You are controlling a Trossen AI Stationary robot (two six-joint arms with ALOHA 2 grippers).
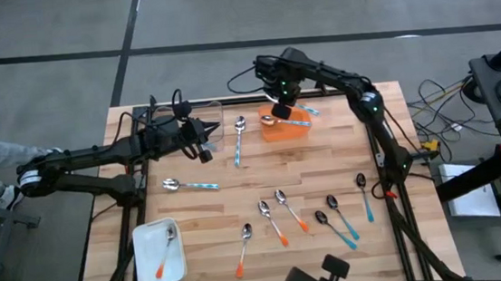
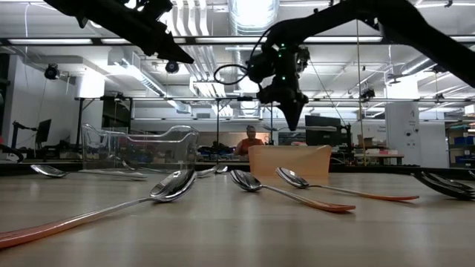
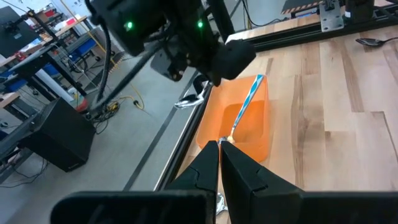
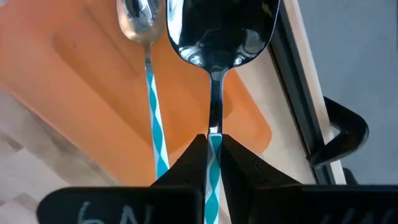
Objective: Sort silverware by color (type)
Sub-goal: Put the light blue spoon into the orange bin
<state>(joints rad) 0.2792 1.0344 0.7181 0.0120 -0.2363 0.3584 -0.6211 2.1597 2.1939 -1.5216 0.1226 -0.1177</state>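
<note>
My right gripper (image 1: 280,109) (image 4: 213,146) hangs over the orange tray (image 1: 288,128) (image 4: 81,68) near the table's far edge, shut on a spoon with a silver bowl and a light-blue striped handle. A second spoon of that kind (image 4: 151,93) (image 1: 306,110) lies inside the tray. My left gripper (image 1: 204,152) (image 3: 219,148) hovers to the left of the tray beside a clear container (image 1: 208,117), its fingers shut and empty. Two more blue-handled spoons (image 1: 240,140) (image 1: 191,185) lie flat on the table. My right gripper pinches the spoon between its two fingers on the handle (image 4: 213,138), just where the silver neck meets the blue stripes. The fingers come from above, and the spoon lies about level, crosswise to them. Its bowl (image 4: 217,31) hangs clear above the tray's edge.
Orange-handled spoons (image 1: 271,220) (image 1: 291,210) (image 1: 244,250) and teal-handled dark spoons (image 1: 338,222) (image 1: 364,196) lie in the near middle and right of the table. A white tray (image 1: 148,268) at the near left holds one orange-handled spoon (image 1: 165,254). A person (image 2: 251,139) sits far behind.
</note>
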